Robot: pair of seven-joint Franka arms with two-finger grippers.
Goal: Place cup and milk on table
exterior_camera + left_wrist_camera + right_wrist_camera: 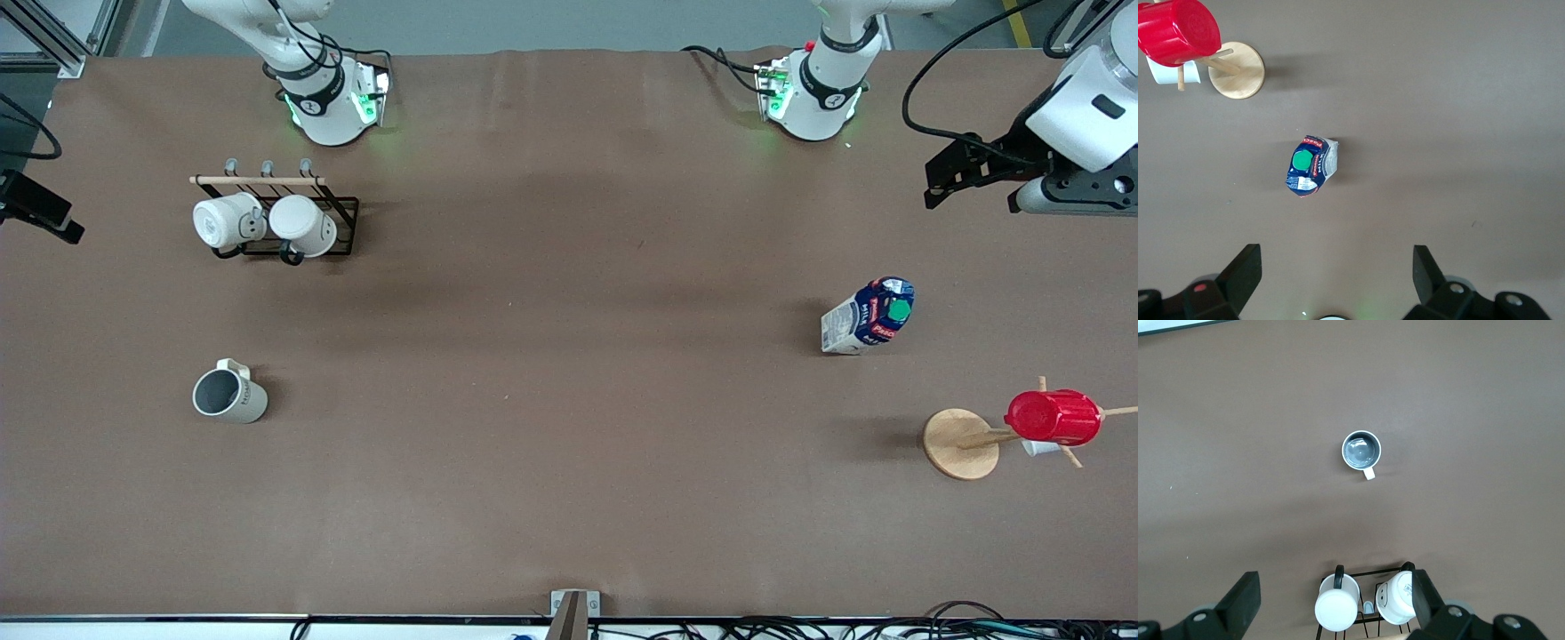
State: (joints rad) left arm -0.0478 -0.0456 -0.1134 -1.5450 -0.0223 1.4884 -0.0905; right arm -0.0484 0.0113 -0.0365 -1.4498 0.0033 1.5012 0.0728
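Now spreading fingers (1243,272) wide on the left gripper (1335,263), pinching nothing, hanging high over the counter (569,400) toward the left arm's end. Looking down from there on the milk (1310,165), standing upright on the counter with its green cap up, well apart from those fingers. Sitting nearer to the front camera than the milk, closer to the counter's end: a wooden mug tree (960,443) carrying a red cup (1053,418).

Likewise spreading fingers (1245,595) wide on the right gripper (1335,580), gripping nothing, hanging over the counter toward the right arm's end, about at a black wire rack (351,218) holding two white mugs (229,220). Resting upright on the counter, nearer to the front camera than the rack and well apart from it: the cup (229,394), mouth up, handle pointing toward the rack.
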